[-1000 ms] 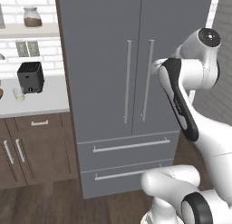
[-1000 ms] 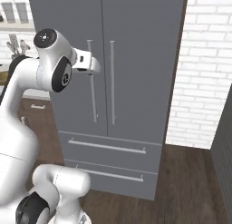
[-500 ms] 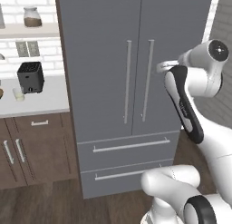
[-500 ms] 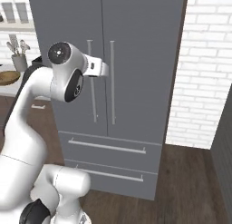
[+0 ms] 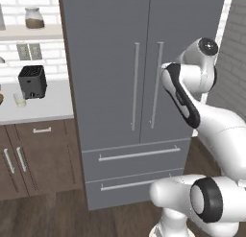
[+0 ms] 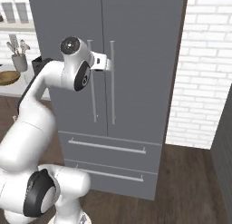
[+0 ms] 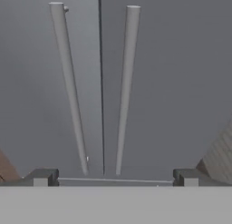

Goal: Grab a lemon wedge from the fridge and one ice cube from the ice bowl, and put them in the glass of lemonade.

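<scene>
The gripper [image 7: 113, 177] stands fully spread and empty, and over the last second the arm has swung its upper joints toward the right-hand door and brought the hand nearer the fridge [image 5: 144, 63], so both handles now rise between the finger tips in the hand view. That reads as lining up on the right door's handle [image 7: 127, 82], not yet touched. The fridge is shut, so the lemon wedge, presumably inside, is hidden. Farther off, on the counter [image 5: 48, 106] left of the fridge, the glass of lemonade [image 5: 19, 100] sits near the counter's front edge beside the toaster [image 5: 32, 81], and the ice bowl [image 6: 8, 77] lies by the utensil cup [image 6: 19, 62]; its contents cannot be made out.
</scene>
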You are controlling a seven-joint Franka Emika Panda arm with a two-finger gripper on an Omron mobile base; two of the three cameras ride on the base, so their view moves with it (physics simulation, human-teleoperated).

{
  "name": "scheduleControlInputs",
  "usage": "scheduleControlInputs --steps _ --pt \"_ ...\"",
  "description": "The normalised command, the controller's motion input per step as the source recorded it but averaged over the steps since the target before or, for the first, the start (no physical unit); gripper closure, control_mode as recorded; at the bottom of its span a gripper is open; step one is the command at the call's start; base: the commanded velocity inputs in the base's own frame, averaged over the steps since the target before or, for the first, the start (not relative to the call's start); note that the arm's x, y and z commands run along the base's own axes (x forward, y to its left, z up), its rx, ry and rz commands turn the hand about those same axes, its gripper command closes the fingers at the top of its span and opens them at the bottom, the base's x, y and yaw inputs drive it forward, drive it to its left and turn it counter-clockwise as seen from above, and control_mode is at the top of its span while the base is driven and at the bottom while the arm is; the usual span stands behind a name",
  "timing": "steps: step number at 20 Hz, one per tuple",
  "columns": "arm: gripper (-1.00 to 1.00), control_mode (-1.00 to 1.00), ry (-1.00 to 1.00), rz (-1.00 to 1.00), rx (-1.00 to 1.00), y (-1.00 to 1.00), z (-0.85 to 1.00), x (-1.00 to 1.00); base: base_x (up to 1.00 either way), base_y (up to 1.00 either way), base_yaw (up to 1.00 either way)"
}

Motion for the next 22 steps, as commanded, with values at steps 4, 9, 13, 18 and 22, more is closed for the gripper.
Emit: scheduleControlInputs --steps 4,9,13,18,22 --pt "-1.00 -1.00 0.21 0.00 0.00 -0.08 -0.36 0.97 0.00 0.00 0.00" --pt "-1.00 -1.00 0.03 0.00 0.00 -0.18 -0.55 0.84 0.00 0.00 0.00" --pt "-1.00 -1.00 -0.12 0.00 0.00 -0.01 -0.17 0.28 0.00 0.00 0.00" --pt "-1.00 -1.00 -0.12 -0.01 0.00 0.01 0.00 0.19 0.00 0.00 0.00" --pt "-1.00 -1.00 0.00 -0.01 0.00 0.00 0.00 0.78 0.00 0.00 0.00"
